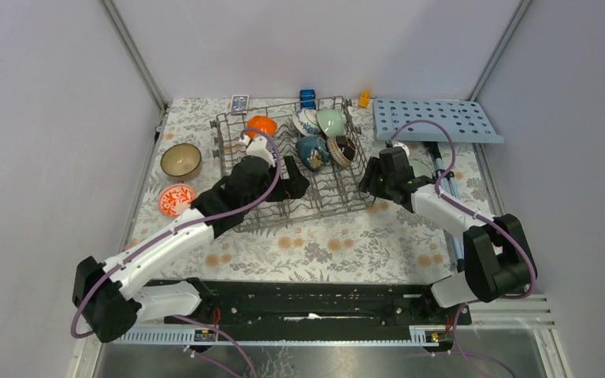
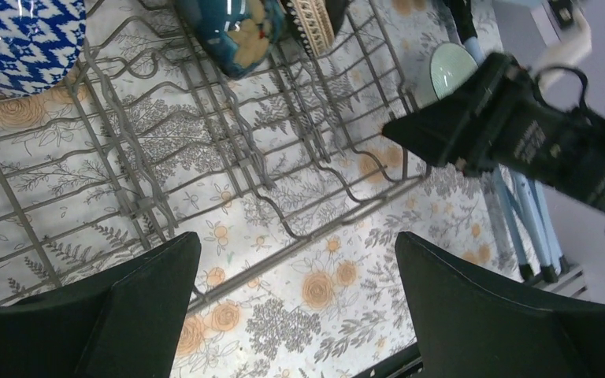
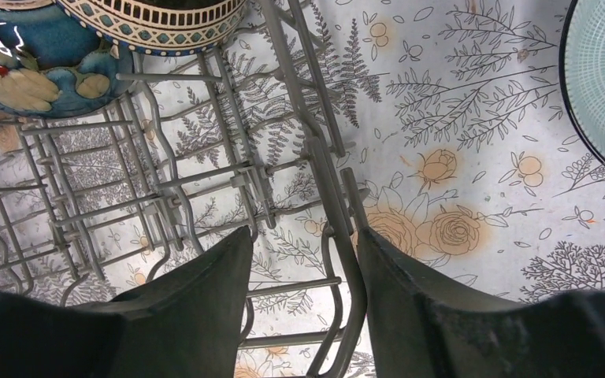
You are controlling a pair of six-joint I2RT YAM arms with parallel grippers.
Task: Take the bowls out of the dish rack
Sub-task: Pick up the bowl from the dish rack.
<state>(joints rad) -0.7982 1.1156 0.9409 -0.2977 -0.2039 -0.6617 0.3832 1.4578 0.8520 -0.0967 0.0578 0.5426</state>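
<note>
Nearest, the left gripper (image 2: 295, 244) hangs with its fingers spread wide and empty above the front tines of the dish rack (image 1: 327, 201). To its right, the right gripper (image 3: 306, 236) straddles the rack's side wire, fingers partly parted, with a gap showing beside the wire. Beyond both hands, the dark blue bowl (image 1: 313, 151), brown patterned bowl (image 3: 157, 24), pale green bowl (image 1: 331, 122) and orange bowl (image 1: 261, 124) stand in the rack's far rows.
</note>
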